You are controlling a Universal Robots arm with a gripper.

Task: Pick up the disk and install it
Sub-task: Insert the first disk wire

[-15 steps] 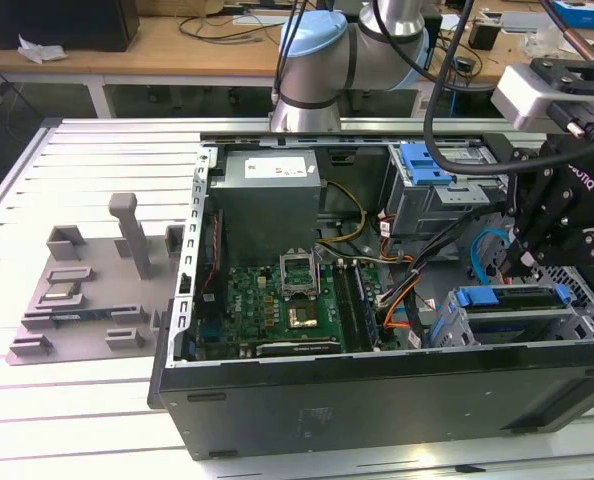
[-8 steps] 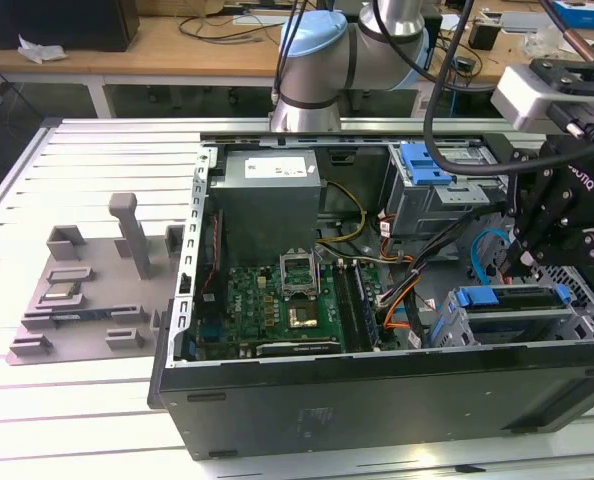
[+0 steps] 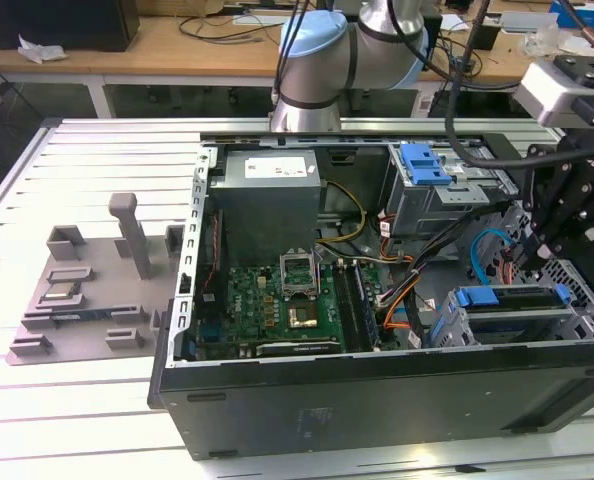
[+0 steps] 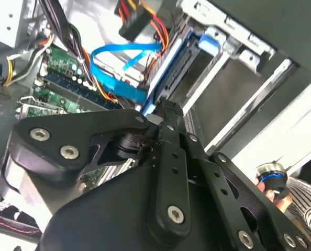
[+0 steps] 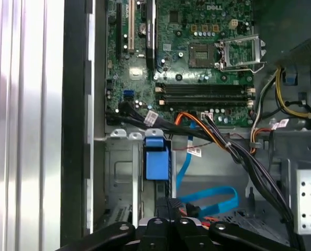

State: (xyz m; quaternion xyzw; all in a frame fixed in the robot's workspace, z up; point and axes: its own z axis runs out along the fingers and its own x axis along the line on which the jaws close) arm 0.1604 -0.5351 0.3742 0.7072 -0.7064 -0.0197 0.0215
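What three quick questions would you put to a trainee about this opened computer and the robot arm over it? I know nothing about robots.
1. True or false: the computer case lies with its side open, so the motherboard is exposed.
2. In the second wrist view, what colour is the flat cable looping near the gripper? A) red B) blue C) green
3. Fill in: in the exterior view, the gripper hangs over the case's ____ end (that view's left or right).
Key: 1 true; 2 B; 3 right.
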